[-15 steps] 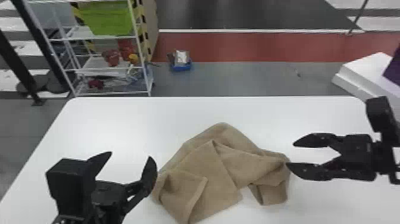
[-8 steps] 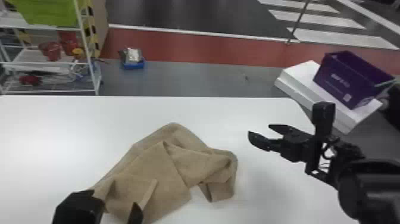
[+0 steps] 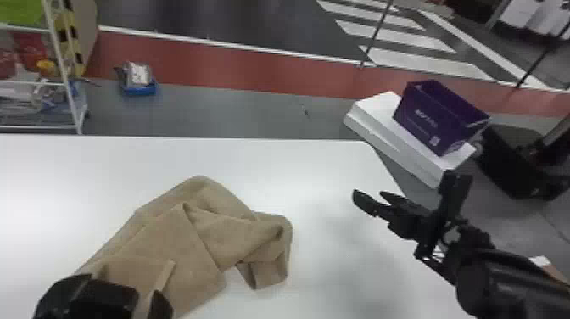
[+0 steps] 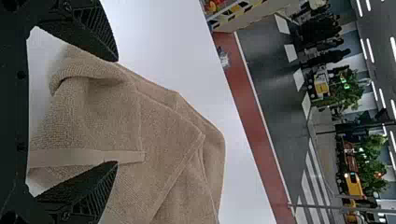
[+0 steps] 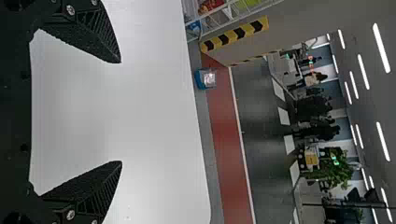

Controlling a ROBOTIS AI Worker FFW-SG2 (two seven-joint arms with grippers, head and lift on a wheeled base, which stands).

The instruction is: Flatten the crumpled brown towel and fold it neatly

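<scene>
Left gripper (image 3: 123, 285), head view: low at the bottom edge, over the near left part of the brown towel (image 3: 174, 242). Right gripper (image 3: 369, 194) is above the right side of the white table (image 3: 314, 169), apart from towel, fingers parted. Towel lies on table, left of the right gripper, layers overlapping at angles, one bunched end toward the right, small flap hanging out below it. Beyond table: purple bin (image 3: 437, 118) on white box (image 3: 377, 112), wire rack (image 3: 70, 85) at far left, blue tray (image 3: 140, 88) on floor.

Left wrist view: left gripper (image 4: 116, 112) wide open, holding nothing. Towel shows between and past the fingers, curled edge and pale hem visible; lower finger overlaps it, contact cannot tell.

Right wrist view: right gripper (image 5: 121, 112) wide open as well, grips nothing, bare tabletop between fingers.
</scene>
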